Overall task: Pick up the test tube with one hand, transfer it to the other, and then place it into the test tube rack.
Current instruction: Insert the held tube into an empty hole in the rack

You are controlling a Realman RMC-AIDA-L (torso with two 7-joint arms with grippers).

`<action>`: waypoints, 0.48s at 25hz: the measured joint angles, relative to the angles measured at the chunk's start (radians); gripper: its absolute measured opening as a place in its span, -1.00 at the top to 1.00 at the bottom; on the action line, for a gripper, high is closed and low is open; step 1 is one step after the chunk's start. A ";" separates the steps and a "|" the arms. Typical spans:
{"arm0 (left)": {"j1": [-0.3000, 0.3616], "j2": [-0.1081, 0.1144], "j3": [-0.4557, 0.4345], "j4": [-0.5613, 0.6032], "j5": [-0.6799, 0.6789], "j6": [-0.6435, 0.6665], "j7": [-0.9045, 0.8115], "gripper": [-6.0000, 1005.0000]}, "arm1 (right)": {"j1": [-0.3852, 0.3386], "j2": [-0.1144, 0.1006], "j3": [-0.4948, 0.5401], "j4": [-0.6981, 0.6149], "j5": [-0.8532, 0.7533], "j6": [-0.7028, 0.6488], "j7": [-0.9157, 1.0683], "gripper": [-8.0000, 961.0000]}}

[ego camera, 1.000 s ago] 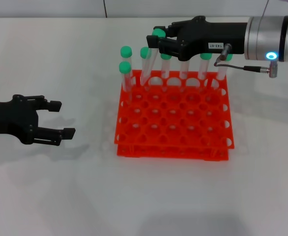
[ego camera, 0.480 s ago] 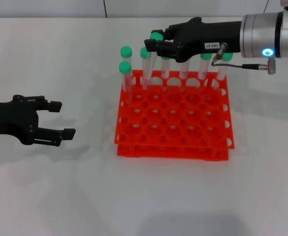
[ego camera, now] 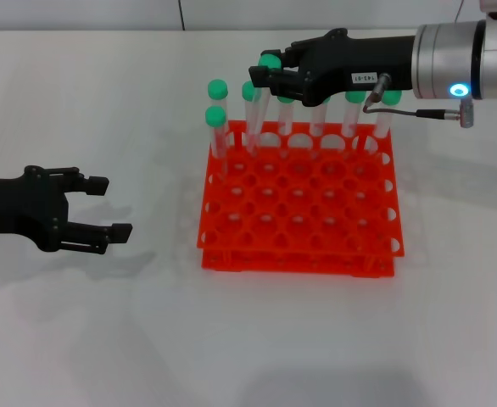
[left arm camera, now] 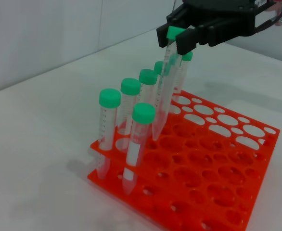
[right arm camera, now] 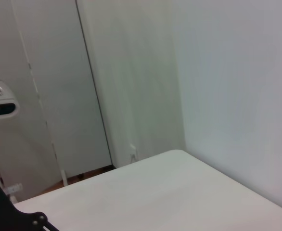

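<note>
My right gripper (ego camera: 268, 75), black with a white label, is shut on the green cap of a test tube (ego camera: 262, 102) over the back left of the orange-red rack (ego camera: 299, 203). The tube hangs tilted, its lower end just above the rack. The left wrist view shows the same gripper (left arm camera: 179, 38) pinching the tube (left arm camera: 164, 91) above the rack (left arm camera: 213, 168). My left gripper (ego camera: 104, 206) is open and empty, low over the table to the left of the rack.
Several other green-capped tubes (ego camera: 217, 119) stand upright in the rack's back rows and left side. The rack's front rows of holes hold nothing. A white wall stands behind the white table (ego camera: 248, 339).
My right gripper has shifted slightly down with the tube. My left gripper has stayed in place.
</note>
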State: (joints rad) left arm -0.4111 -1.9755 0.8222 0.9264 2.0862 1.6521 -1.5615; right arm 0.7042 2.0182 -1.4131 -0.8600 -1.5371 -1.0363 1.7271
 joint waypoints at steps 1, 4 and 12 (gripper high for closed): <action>0.000 0.000 0.000 0.000 0.000 0.000 0.000 -0.76 | 0.000 0.001 0.000 0.003 0.000 0.004 -0.006 0.44; 0.000 0.000 0.000 0.000 0.000 0.000 0.000 -0.76 | -0.004 0.002 -0.001 0.007 0.003 0.011 -0.020 0.44; 0.002 0.000 0.002 0.000 0.000 0.000 0.000 -0.76 | -0.007 0.004 -0.001 0.007 0.007 0.013 -0.022 0.44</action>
State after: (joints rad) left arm -0.4087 -1.9758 0.8238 0.9264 2.0862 1.6521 -1.5615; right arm 0.6969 2.0218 -1.4144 -0.8527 -1.5303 -1.0237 1.7052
